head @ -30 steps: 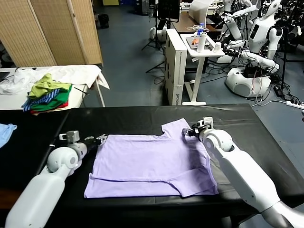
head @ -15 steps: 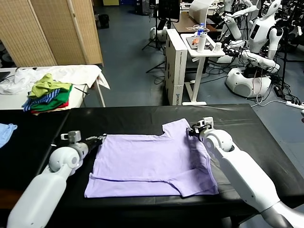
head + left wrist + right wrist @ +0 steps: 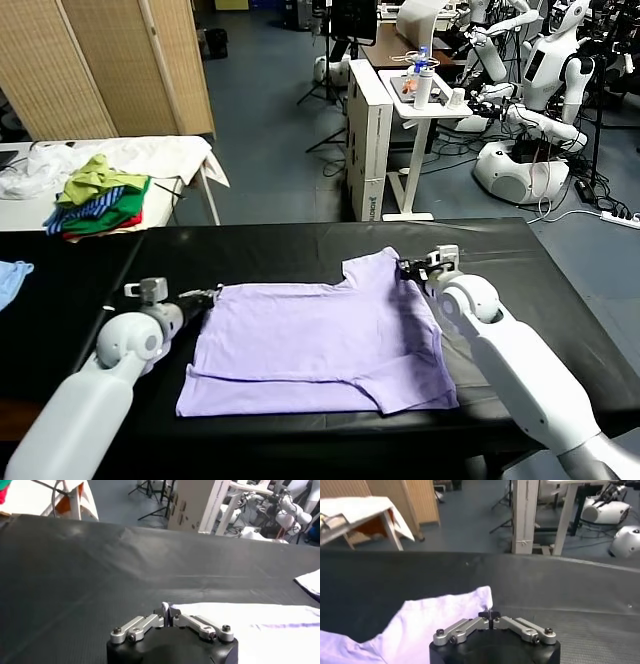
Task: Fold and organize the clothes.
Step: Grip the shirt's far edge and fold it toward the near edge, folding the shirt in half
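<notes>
The clothes, a pale lavender T-shirt (image 3: 320, 340), lie spread flat on the black table (image 3: 560, 290), with a fold along the near hem. My left gripper (image 3: 207, 296) is at the shirt's far left corner, shut on that edge; in the left wrist view a bit of cloth is pinched at the left gripper (image 3: 167, 611), and the T-shirt (image 3: 250, 625) runs off beside it. My right gripper (image 3: 405, 268) is at the far right sleeve, shut on its tip. The right wrist view shows the sleeve corner caught in the right gripper (image 3: 490, 614), with the T-shirt (image 3: 435, 625) spreading away from it.
A pile of green, yellow, striped and red clothes (image 3: 95, 195) sits on a white table at the back left. A light blue garment (image 3: 12, 275) lies at the table's left edge. A white cart (image 3: 415, 100) and other robots (image 3: 545, 90) stand beyond the far edge.
Both grippers have shut on the shirt's far corners. The right gripper has risen slightly. The left arm has hardly moved.
</notes>
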You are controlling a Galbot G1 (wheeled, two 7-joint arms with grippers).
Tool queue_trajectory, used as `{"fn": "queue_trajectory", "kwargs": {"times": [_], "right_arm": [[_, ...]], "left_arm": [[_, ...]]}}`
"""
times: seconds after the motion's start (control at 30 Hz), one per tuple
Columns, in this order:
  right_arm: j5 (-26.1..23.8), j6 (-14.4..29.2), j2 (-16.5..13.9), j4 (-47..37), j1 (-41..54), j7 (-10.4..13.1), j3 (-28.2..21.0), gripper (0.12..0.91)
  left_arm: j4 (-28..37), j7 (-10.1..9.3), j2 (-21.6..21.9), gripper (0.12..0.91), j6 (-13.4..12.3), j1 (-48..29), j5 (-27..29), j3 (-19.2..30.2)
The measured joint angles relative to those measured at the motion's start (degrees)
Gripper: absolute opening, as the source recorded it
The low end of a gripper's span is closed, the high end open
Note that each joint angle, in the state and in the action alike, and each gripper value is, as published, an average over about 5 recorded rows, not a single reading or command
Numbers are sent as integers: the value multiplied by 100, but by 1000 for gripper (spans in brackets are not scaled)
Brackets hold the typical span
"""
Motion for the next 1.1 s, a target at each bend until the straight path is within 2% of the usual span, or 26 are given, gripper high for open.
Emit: {"fn": "queue_trajectory", "kwargs": {"times": [0.43,0.73,1.1], "right_arm": [[270,-217,-477,952,-666,109,446,140],[430,-451,-997,1898,-1368,208,834,140],[446,-632,-1549,2728,-2578,172,1492,140]], "left_arm": [[-741,2,298,190,-23,773,-141,-656],[-1330,19,466,189,-24,1385,-52,-1068],[-1920,3,447,190,57,2145,123,-1335]]}}
